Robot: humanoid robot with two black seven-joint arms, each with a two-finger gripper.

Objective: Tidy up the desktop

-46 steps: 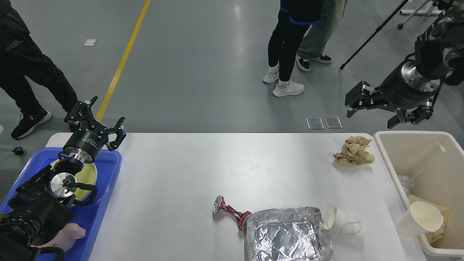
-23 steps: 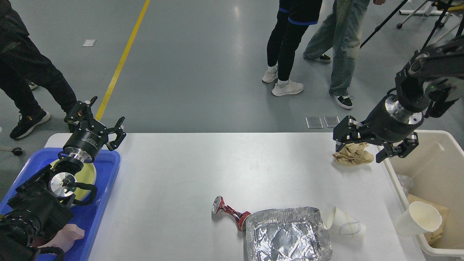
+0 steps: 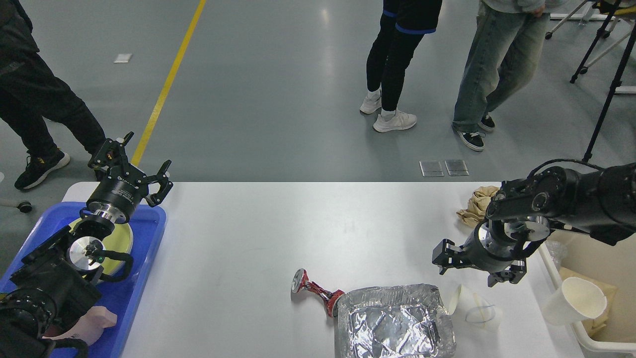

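From the head view, the right arm reaches in from the right edge, bent low across the beige bin (image 3: 594,342), and its right gripper (image 3: 477,273) hangs just above the desktop (image 3: 278,233) with the two fingers spread wide and nothing between them. Right below those fingers a squashed white paper cup (image 3: 472,307) lies on its side, apart from the fingertips. Touching the cup's left side sits a crinkled foil tray (image 3: 395,320), and against the tray's left end lies a crushed red can (image 3: 315,291), its silver end pointing left. Behind the right arm, near the far right corner of the desktop, a crumpled brown paper wad (image 3: 474,206) shows, half hidden by the arm's wrist. A second white cup (image 3: 574,301) leans on the bin's left wall, with brown paper under it inside. Over on the left, the left arm rises from the lower left corner and the left gripper (image 3: 130,164) is held up over the far edge of the blue tray (image 3: 144,268), fingers parted wide and empty. Under that arm a pale yellow plate (image 3: 121,238) rests in the tray, and a pinkish lump (image 3: 92,323) lies at its near end. The white desktop spans the whole middle of the view. People's legs stand on the grey floor beyond.
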